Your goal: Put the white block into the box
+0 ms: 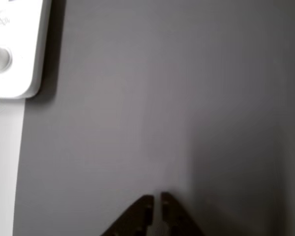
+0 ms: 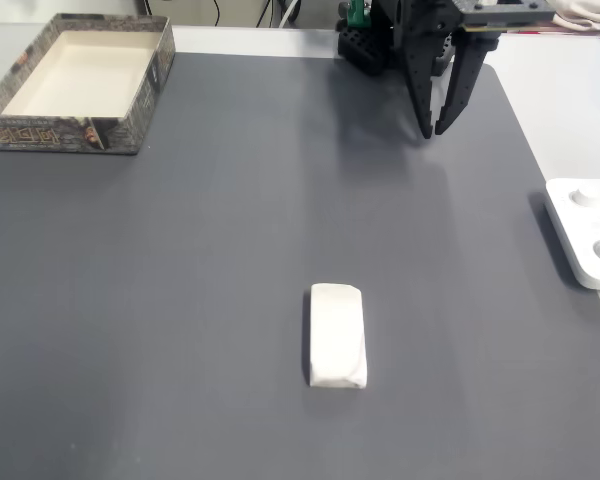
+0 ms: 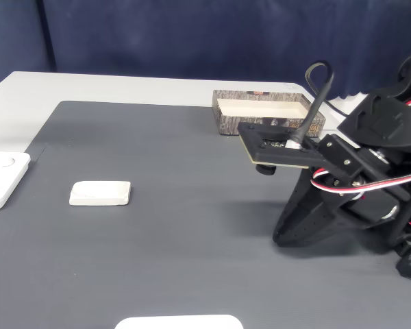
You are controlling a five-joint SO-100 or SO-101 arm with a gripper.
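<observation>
1. Claw of mine hangs near my base at the far edge of the grey worktop, its jaws slightly apart and holding nothing.
2. Well apart from it lies the white block, flat on the mat (nearer the camera in a fixed view, slightly left of my claw).
3. Its long axis runs roughly along my reach line.
4. At the far left corner there sits the box.

In a fixed view the white block sits mid-mat, nearer the front. The box is way off at the back left corner. The hand hangs over the back right, and a flat device lies off the mat's right edge.
</observation>
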